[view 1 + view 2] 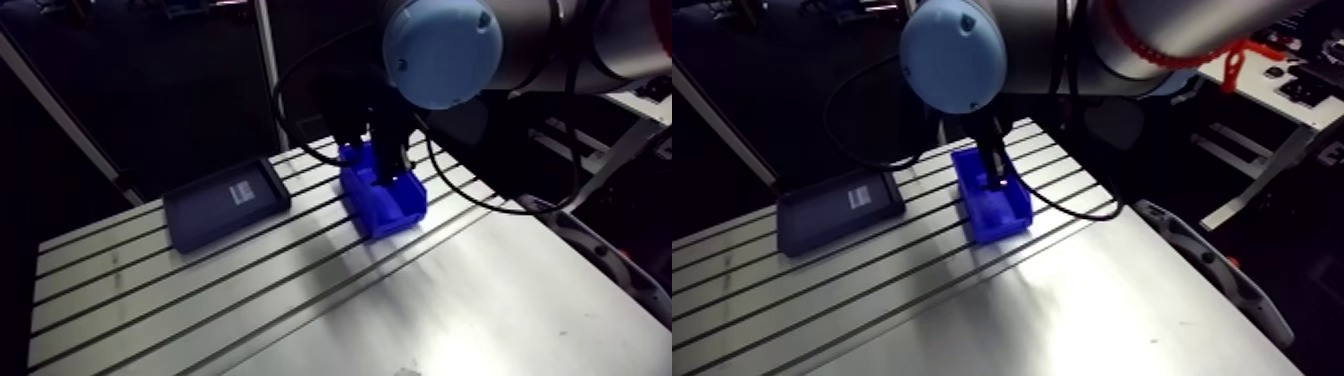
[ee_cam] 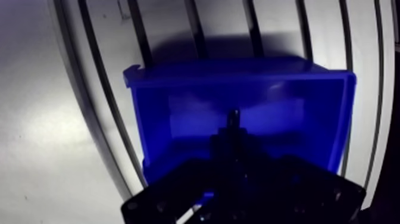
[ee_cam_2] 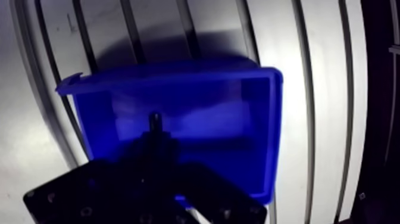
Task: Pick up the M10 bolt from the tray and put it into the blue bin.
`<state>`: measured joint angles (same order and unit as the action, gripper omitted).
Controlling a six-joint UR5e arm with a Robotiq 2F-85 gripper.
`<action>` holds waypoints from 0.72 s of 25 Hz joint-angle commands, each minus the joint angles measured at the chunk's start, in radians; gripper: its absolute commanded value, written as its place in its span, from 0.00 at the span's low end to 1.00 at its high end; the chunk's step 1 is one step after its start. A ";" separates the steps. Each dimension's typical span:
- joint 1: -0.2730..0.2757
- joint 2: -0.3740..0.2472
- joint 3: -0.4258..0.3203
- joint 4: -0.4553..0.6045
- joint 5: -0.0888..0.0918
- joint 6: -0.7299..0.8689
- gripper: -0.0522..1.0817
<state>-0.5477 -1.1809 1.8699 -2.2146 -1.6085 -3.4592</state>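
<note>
The black 2-finger claw (image 2: 229, 149) is drawn narrow around a dark, stubby metal M10 bolt (image 2: 233, 116). The bolt's tip pokes out ahead of the claw, directly over the hollow of the open blue plastic bin (image 2: 324, 113). The flat dark grey tray (image 1: 225, 203) lies left of the bin, well apart, on the slotted aluminium tabletop (image 1: 480, 300). Picking and carrying look done, by my judgement; only letting the bolt go into the bin is left.

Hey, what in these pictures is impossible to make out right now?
Tray: arm view, too dark and small to show any contents.
Blue bin floor: wrist view, its near part hidden under the gripper.
Dark stub at the gripper's tip: wrist view, silhouette only; bolt or not, unclear.
</note>
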 commanded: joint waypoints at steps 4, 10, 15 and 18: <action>0.000 0.030 -0.001 -0.035 0.000 -0.001 0.99; 0.001 0.053 0.001 -0.055 -0.001 0.000 0.99; 0.001 0.054 0.007 -0.057 -0.001 0.000 0.98; 0.001 0.056 0.007 -0.055 -0.001 0.000 0.98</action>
<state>-0.5464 -1.1279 1.8753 -2.2696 -1.6098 -3.4586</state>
